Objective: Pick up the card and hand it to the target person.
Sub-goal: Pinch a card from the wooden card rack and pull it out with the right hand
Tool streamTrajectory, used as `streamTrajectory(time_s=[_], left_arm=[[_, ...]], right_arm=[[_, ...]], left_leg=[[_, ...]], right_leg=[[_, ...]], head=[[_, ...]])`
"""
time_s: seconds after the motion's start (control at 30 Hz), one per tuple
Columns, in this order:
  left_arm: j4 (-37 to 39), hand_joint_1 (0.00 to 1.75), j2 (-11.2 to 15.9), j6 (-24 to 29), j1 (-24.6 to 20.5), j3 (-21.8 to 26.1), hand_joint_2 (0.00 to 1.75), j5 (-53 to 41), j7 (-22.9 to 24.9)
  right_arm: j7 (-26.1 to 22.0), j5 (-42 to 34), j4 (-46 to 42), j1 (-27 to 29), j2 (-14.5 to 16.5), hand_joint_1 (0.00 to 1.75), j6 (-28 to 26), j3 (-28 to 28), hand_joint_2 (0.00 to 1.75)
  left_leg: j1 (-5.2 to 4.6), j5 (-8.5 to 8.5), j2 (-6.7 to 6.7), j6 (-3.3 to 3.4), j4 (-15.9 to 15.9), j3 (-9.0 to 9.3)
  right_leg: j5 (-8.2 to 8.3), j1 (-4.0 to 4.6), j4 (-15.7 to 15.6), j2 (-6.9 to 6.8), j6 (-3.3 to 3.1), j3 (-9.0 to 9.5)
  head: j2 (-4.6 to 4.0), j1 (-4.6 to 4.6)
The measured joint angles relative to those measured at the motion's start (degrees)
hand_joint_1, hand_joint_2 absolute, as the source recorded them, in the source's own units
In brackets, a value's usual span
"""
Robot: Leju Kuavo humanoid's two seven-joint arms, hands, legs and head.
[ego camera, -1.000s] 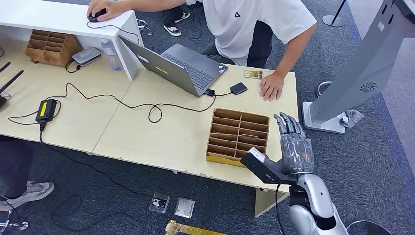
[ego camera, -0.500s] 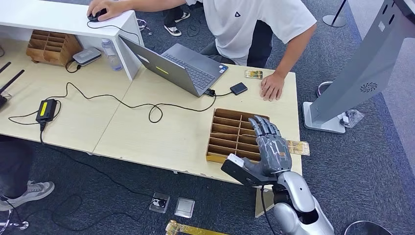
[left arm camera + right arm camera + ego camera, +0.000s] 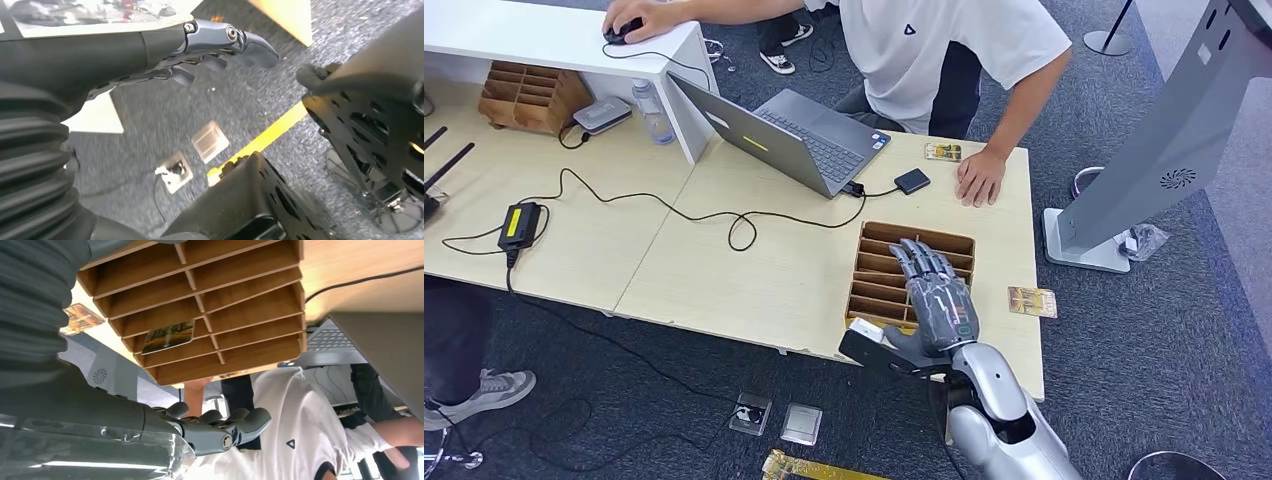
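A wooden slotted organizer (image 3: 886,268) lies on the table's near right part. My right hand (image 3: 939,295) hovers over its right half, fingers straight and apart, holding nothing. In the right wrist view the right hand (image 3: 200,430) reaches over the organizer (image 3: 240,300), where a picture card (image 3: 168,336) lies flat in one slot. A second card (image 3: 1032,301) lies on the table by its right edge, to the right of my hand, and the right wrist view shows that second card (image 3: 80,317) too. My left hand (image 3: 200,45) hangs empty above the floor, fingers loosely extended.
A person in a white shirt (image 3: 944,50) leans over the far side with one hand (image 3: 979,178) flat on the table. A third card (image 3: 942,151), a dark small box (image 3: 911,181), an open laptop (image 3: 794,135) and cables lie there. A grey kiosk stand (image 3: 1144,150) rises at right.
My right hand has moved left, from above the table's right edge to over the organizer. The card by the edge, covered before, has come into sight.
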Motion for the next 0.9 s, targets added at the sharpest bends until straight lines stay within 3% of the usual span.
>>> streamTrajectory(time_s=[0.4, 0.67, 0.9], left_arm=[[-1.50, 0.00, 0.00, -1.21, -0.21, -1.20, 1.75, -2.50, 0.04], [-2.57, 0.00, -0.09, -5.95, -1.01, -1.19, 1.75, -14.50, -0.53], [-2.68, 0.00, -0.10, -6.36, -1.07, -1.06, 1.75, -14.63, -0.76]], right_arm=[[-0.43, -0.15, 4.37, -1.73, 1.72, 0.00, -1.27, 1.38, 1.75], [-0.83, -0.71, 8.29, -3.38, 2.51, 0.18, -7.81, 0.82, 1.75], [0.38, -0.64, 9.34, -3.33, 2.08, 0.27, -8.16, -0.84, 1.75]], left_leg=[[0.00, 0.00, 0.00, 0.00, 0.00, 0.02], [0.00, 0.04, -0.09, -0.03, 0.01, -0.06], [0.01, 0.04, -0.09, -0.04, 0.01, -0.09]], right_leg=[[0.00, 0.00, 0.00, 0.00, 0.00, 0.01], [0.00, 0.01, 0.00, -0.09, 0.00, -0.05], [0.00, 0.01, 0.00, -0.10, 0.00, -0.09]], head=[[0.00, 0.01], [0.00, 0.01], [0.00, 0.04]])
